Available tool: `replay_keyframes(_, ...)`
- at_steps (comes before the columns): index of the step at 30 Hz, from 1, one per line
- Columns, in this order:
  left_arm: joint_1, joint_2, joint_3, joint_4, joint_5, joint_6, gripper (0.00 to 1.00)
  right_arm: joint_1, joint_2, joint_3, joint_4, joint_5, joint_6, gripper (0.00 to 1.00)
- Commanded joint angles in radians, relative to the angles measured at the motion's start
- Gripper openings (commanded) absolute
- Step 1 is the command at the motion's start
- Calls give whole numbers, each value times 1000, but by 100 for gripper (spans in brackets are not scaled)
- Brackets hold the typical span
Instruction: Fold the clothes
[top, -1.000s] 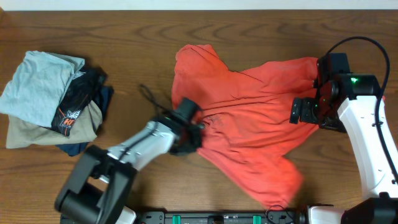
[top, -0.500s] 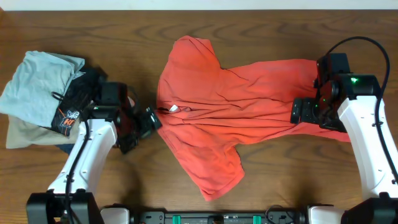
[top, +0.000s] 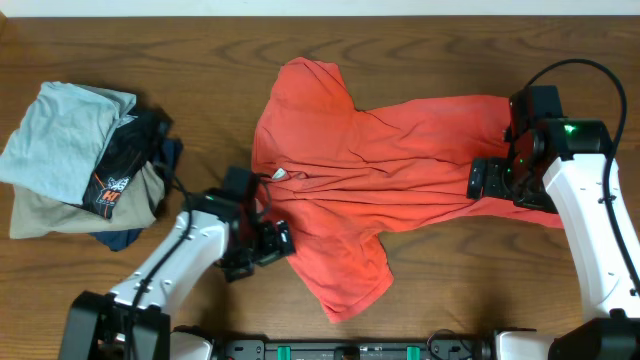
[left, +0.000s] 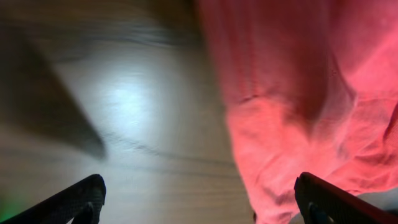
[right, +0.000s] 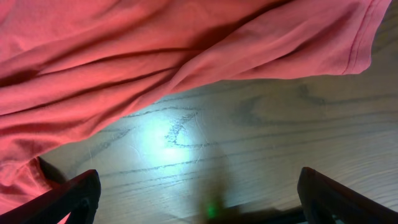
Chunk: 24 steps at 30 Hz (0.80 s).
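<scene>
The clothes, a red-orange T-shirt (top: 380, 170), lie spread across the middle of the table with a small white neck tag (top: 279, 175) showing. My left gripper (top: 273, 243) hovers at the shirt's lower left edge. It stands open (left: 208, 205), with bare wood under one finger and the shirt's edge (left: 292, 124) under the other. My right gripper (top: 490, 180) is over the shirt's right end. It is open too (right: 208, 202), above bare wood just below the shirt's hem (right: 186, 56). Neither holds anything.
A pile of folded garments sits at the far left: a light blue-grey shirt (top: 60, 135) on top, then black (top: 125, 165), tan (top: 55, 215) and navy (top: 120, 238) pieces. The wooden table (top: 450, 40) runs past the shirt on all sides.
The left gripper let go of the shirt, which now lies flatter and further left. The left arm swung out toward the pile and has come back to the shirt's lower left edge. The right arm stayed put.
</scene>
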Motion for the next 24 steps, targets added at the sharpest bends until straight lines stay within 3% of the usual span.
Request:
replay_keyframes(1, -72, 5, -35, 60, 3, -102, 98, -8, -8, 11, -6, 14, 8, 99)
replay_keyframes(10, -261, 12, -95, 350, -13, -198, 96, -8, -8, 11, -14, 13, 8, 99)
replay_keyframes(14, -309, 38, -95, 378, -47, -269, 92, -8, -8, 11, -17, 14, 8, 99)
replay_keyframes(24, -383, 129, -95, 383, -47, -302, 75, -8, -8, 11, -21, 14, 8, 99)
